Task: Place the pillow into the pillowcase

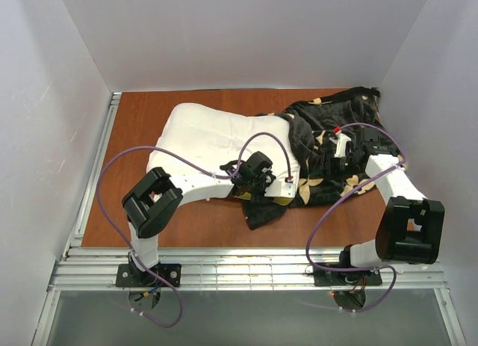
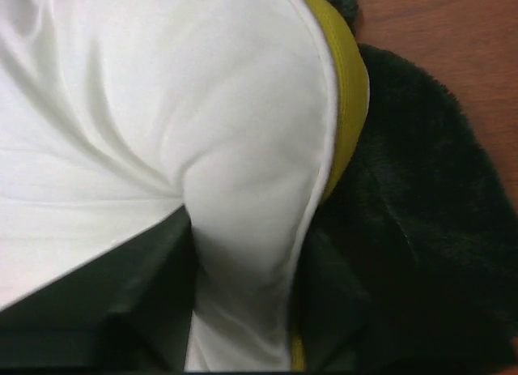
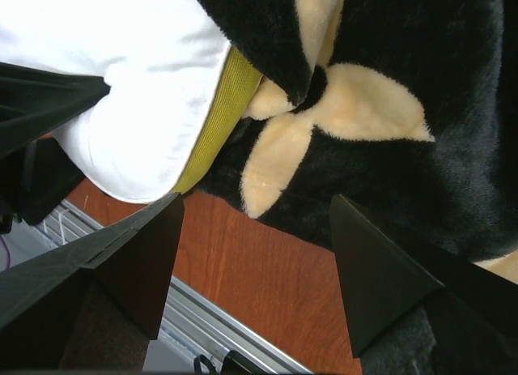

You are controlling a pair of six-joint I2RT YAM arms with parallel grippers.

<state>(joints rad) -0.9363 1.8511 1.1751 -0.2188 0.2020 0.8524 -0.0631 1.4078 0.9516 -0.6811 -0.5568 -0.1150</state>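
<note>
The white pillow (image 1: 209, 137) lies across the middle of the table, its right end tucked under the edge of the black flowered pillowcase (image 1: 340, 133). My left gripper (image 1: 286, 190) is at the pillow's near right corner. In the left wrist view a bulge of the pillow (image 2: 243, 189) with its yellow band (image 2: 352, 108) fills the gap between the dark fingers (image 2: 121, 310), which squeeze it from both sides. My right gripper (image 1: 337, 155) hovers over the pillowcase (image 3: 388, 108). It is open (image 3: 255, 262), with table, the metal rail and the pillowcase's edge between its fingers (image 3: 380, 278).
The brown wooden table (image 1: 142, 122) ends in a metal rail (image 1: 246, 267) at the near edge, also seen in the right wrist view as the rail (image 3: 210, 326). White walls enclose the table on three sides. Purple cables loop over both arms.
</note>
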